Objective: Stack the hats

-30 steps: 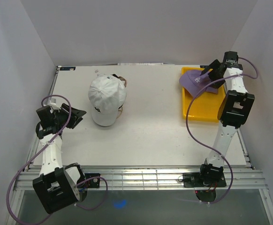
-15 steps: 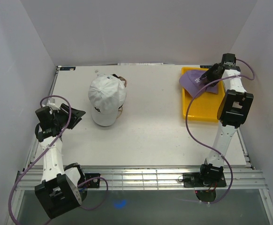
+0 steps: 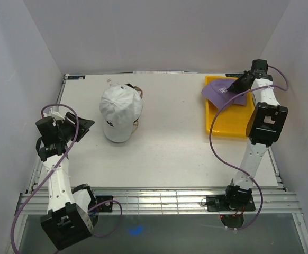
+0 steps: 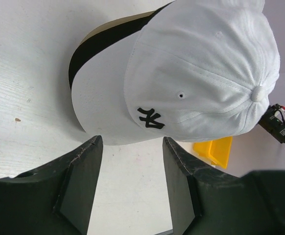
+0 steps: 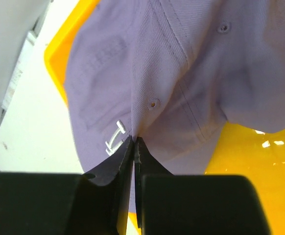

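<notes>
A white hat [image 3: 121, 109] with a dark logo tops a pile of hats at the table's back left; a black brim [image 4: 96, 49] and a tan one [image 4: 114, 23] peek from under it in the left wrist view. My left gripper [image 3: 84, 127] hangs open to the left of that pile, with nothing between its fingers [image 4: 82, 183]. A purple hat [image 3: 219, 91] lies at the far end of the yellow tray [image 3: 229, 124]. My right gripper [image 3: 235, 84] is shut on a pinched fold of the purple hat's [image 5: 172, 73] crown, its jaws pressed together.
The yellow tray [image 5: 240, 161] sits at the back right, close to the right wall. White walls enclose the table on three sides. Purple cables loop beside both arms. A metal rail [image 3: 159, 201] runs along the near edge.
My right gripper has closed on the purple hat's crown fabric. The left arm has drawn slightly left and up, away from the white hat.
</notes>
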